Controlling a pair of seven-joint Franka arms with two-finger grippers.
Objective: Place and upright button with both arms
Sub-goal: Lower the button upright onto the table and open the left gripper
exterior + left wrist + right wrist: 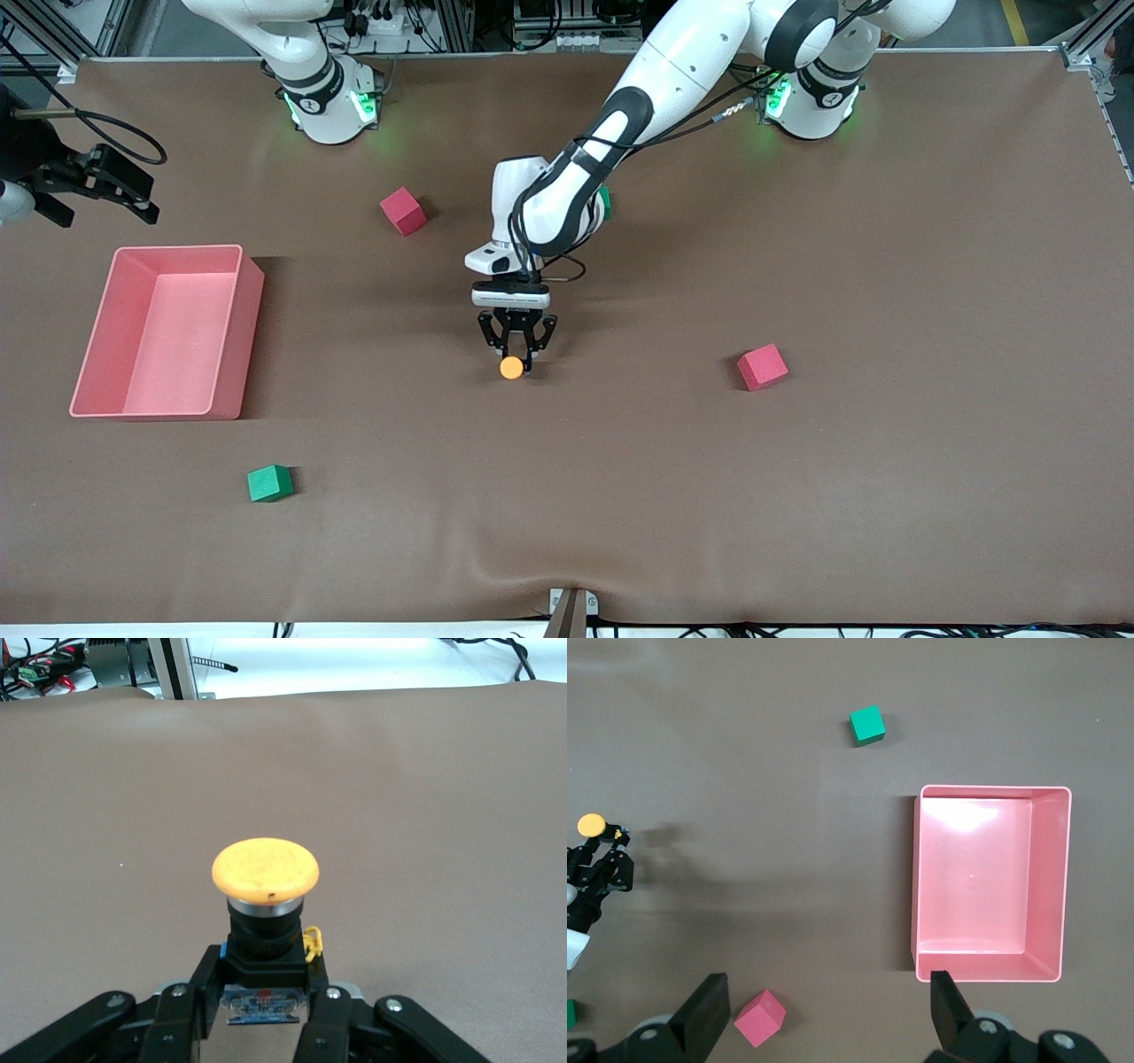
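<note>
A robotics lab – aluminium framing point(53, 35), cables, covered table point(886, 487)

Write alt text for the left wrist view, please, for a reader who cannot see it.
The left gripper is shut on the black body of an orange-capped push-button, cap pointing away from the fingers. Bare brown table fills most of the rest.

text: none legible | labels: none | brands: none | numbers: none | signs: none on any object

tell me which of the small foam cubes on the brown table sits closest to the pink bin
The green cube nearest the front camera, just off the pink plastic bin's near corner. The two red cubes lie farther off toward the left arm's end.
</note>
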